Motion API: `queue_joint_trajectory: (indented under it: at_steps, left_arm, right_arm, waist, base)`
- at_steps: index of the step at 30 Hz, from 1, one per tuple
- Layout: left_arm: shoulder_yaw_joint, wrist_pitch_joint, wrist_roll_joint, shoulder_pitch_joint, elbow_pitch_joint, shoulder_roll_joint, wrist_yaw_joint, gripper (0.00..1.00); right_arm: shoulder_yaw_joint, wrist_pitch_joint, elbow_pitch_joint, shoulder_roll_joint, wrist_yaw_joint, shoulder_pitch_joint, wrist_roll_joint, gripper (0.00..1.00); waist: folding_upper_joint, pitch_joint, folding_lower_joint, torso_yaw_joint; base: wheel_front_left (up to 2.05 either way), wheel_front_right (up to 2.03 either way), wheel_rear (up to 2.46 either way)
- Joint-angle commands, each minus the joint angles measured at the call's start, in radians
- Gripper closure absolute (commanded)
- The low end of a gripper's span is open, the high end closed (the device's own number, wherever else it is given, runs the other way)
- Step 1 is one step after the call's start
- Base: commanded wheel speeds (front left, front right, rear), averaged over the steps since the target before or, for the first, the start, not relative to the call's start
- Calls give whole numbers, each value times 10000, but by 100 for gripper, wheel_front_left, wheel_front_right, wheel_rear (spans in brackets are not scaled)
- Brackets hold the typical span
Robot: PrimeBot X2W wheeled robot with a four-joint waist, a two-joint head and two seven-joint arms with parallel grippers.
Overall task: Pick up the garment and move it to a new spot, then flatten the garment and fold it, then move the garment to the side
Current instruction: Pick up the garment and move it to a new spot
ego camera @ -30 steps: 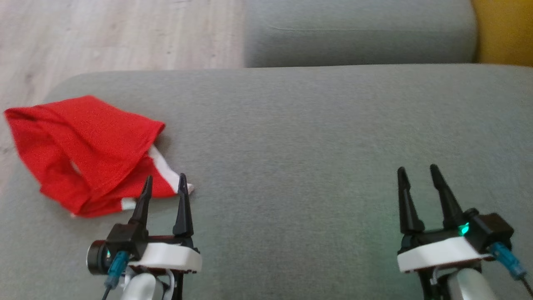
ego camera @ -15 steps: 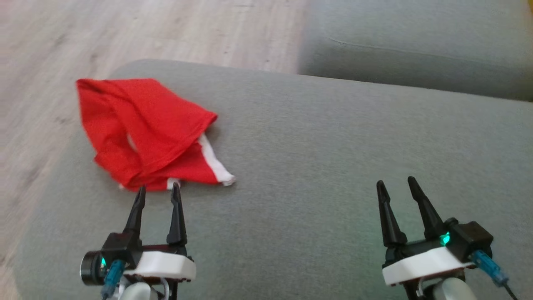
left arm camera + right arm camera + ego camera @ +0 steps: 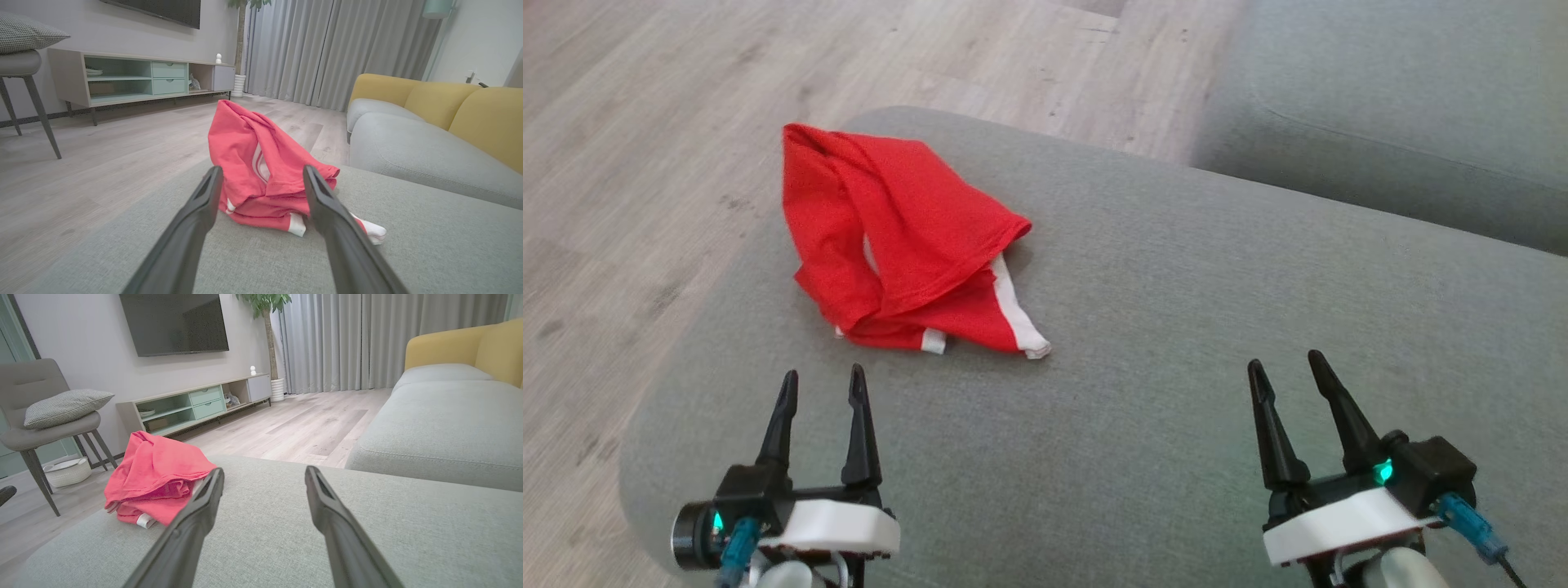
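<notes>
looking down from the head, the whole picture has swung since a second ago, a turn of the camera, so more wooden floor (image 3: 645, 122) shows at the left. the red garment (image 3: 898, 237) lies crumpled near the left end of the grey cushion (image 3: 1160, 392), white trim toward the robot. the left gripper (image 3: 822, 374), jaws apart, hangs just short of it, where its tips overlapped the hem before. the right gripper (image 3: 1284, 361), jaws also apart, is well to the right over bare cushion.

left wrist view: the garment (image 3: 261, 163) sits straight ahead between the parted jaws, with a tv stand (image 3: 139, 77), curtains (image 3: 327, 49) and a yellow sofa back (image 3: 470, 106) behind.

right wrist view: the garment (image 3: 155, 473) lies off to the left, and a chair (image 3: 41, 433) with a checked pillow (image 3: 65, 406), a basket (image 3: 67, 471) and a wall tv (image 3: 175, 322) appear.
</notes>
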Motion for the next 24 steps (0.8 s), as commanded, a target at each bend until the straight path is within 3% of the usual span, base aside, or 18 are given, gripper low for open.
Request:
queue_joint_trajectory:
  at_steps: [1, 8, 15, 20, 24]
  left_arm:
    - [272, -95, 50, -248, -386, 1, 46, 0]
    - [263, -95, 168, -283, -387, 1, -13, 0]
    - [253, -95, 585, -724, -95, 67, -301, 0]
    - [109, -45, 904, -2542, 937, 481, -691, 0]
    - [-17, 802, 870, -4216, 1772, 887, -1182, 0]
  right_arm:
    - [233, -111, -359, -87, -7, -134, 31, 0]
    - [343, -111, -305, -87, -7, -202, 28, 0]
    - [364, -111, -335, -87, -7, -363, 5, 0]
    - [233, -111, -451, -87, -7, -657, -226, 0]
    - [204, -111, -544, -87, -7, -969, -443, 0]
  waist:
    - [-1, 5, 1, 183]
    - [-1, 49, 1, 337]
    - [-1, 323, 1, -6]
    - [-1, 1061, 1, -425]
    - [-1, 1825, 1, -760]
  base:
    - [0, 0, 0]
    - [0, 0, 0]
    - [0, 0, 0]
    - [0, 0, 0]
    - [0, 0, 0]
